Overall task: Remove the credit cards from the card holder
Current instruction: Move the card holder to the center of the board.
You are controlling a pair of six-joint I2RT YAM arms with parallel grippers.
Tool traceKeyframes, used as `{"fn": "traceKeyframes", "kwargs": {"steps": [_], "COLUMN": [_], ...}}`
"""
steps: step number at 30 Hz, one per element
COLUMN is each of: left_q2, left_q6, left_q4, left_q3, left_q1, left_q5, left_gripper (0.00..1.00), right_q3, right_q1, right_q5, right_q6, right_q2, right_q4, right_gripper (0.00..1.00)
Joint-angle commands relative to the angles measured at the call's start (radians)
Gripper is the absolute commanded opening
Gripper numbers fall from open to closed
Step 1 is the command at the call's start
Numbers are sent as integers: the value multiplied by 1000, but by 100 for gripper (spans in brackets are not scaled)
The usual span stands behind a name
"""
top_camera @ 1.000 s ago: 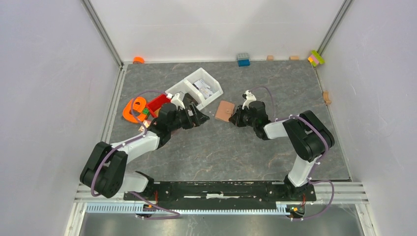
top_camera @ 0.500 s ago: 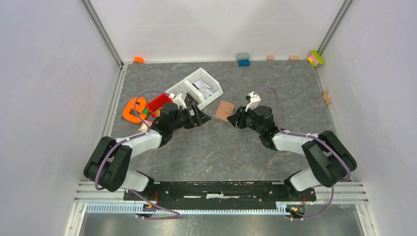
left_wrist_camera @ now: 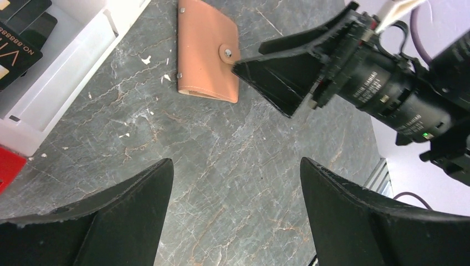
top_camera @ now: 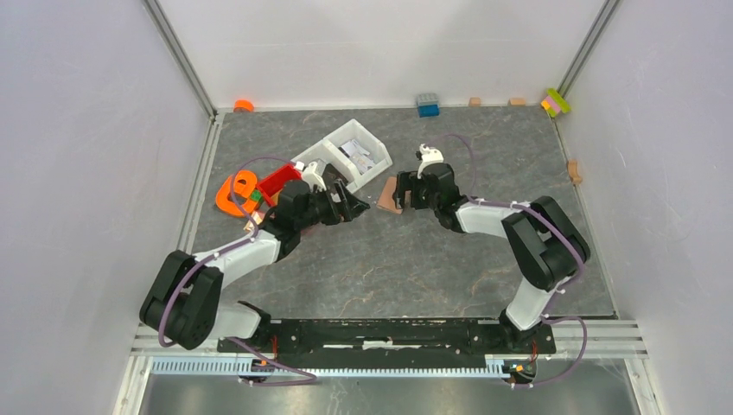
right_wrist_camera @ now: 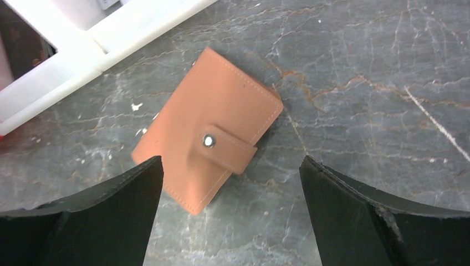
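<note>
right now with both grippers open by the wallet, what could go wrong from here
1. The wallet lies flat and snapped shut under the open right gripper; closing on it may just skid it across the table.
2. Its tab is fastened, so prying with nothing pinning the wallet could drag it into the white bin beside it.
3. The open left gripper points at the same spot, so the two might bump.

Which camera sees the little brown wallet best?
Right wrist view: the whole wallet lies in the middle, tab snapped shut. The left wrist view shows it smaller; from the top it is tiny, partly hidden.
</note>
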Motion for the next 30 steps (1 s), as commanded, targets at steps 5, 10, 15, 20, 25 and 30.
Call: {"fn": "traceKeyframes", "kwargs": {"steps": [5,10,15,20,25,30], "left_q2": [-32,-36,-31,-5,30,80], "left_q6": [14,14,14,9,10,35], "left_q4": [32,33,33,23,-1,-87], "left_q3": [-4,-5,-6,9,29,67], "left_q1": [-4,-4,-4,-4,-4,-19], "left_q5": [-13,-20,-22,-3,6,-11], "left_gripper": [91,91,91,91,91,90], "right_q3": [183,266,230,127,19,-132], "right_q1": [14,46,46,57,92,144], "right_q5": [64,45,-2,-34,-50,-83], "right_q6": [-70,-109,-102,-115,-111,-103], "right_q2": [131,205,188,91,2,-107], "right_q4": [-104,-158,-145,-124,-100,-42], "right_gripper": [91,85,65,42,30,36]}}
